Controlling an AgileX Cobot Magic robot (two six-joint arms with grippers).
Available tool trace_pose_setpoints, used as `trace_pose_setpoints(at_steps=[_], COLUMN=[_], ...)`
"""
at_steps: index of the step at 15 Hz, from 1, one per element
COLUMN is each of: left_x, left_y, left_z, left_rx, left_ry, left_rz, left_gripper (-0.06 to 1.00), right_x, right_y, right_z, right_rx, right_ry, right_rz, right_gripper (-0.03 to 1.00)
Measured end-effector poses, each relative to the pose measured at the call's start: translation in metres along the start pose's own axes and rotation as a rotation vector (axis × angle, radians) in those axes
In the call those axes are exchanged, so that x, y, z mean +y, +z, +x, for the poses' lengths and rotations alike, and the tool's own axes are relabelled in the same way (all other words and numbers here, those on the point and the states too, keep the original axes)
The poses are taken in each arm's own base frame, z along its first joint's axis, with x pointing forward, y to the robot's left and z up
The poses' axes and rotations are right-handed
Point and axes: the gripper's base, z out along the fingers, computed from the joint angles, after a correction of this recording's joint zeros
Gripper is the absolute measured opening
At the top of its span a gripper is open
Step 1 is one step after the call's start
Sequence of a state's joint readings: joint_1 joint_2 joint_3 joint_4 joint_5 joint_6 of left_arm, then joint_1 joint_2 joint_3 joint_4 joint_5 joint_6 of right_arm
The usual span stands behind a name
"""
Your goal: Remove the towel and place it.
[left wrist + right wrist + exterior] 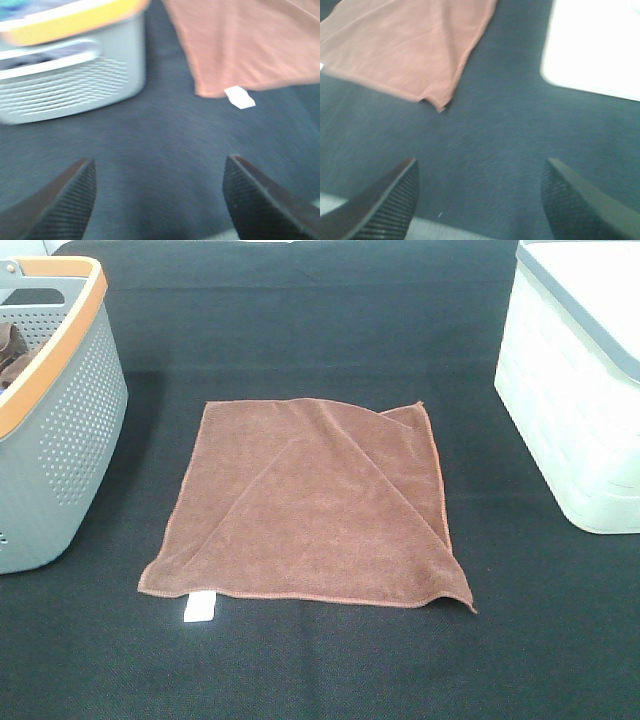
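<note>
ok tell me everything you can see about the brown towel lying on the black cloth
The towel is a roughly square reddish-brown cloth, microfibre by its look, with a stitched hem and a small white tag at its near left corner. It lies spread nearly flat on the black table cover, between the grey basket and the white bin, touching neither. One far corner is rumpled, leaving a diagonal crease. Neither gripper touches it.

A black cloth-covered tabletop (320, 330) fills the view under even, bright light. A grey basket (60, 440) stands at its left edge, a white bin (570, 420) at its right.
</note>
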State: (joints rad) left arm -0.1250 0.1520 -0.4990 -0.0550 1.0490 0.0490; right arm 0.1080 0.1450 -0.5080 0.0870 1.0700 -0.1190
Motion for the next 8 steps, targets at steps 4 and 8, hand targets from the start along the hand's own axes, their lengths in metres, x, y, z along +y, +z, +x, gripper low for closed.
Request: trace_pose_setpoints(at_steps=[4, 8], left_x=[-0.002, -0.002], left_y=[-0.020, -0.020], left_z=[0.013, 0.013], left_rx=[-0.155, -0.156], left_ry=[-0.057, -0.058], left_rz=[-0.113, -0.114], left_gripper=[0.68, 0.68], right_x=[0.002, 0.003], right_y=[-0.011, -0.015], right_z=[0.009, 0.013], right_rx=[-0.100, -0.141], right_ry=[0.021, 0.018], right_rz=[0.040, 0.046], right_gripper=[0.66, 0.66])
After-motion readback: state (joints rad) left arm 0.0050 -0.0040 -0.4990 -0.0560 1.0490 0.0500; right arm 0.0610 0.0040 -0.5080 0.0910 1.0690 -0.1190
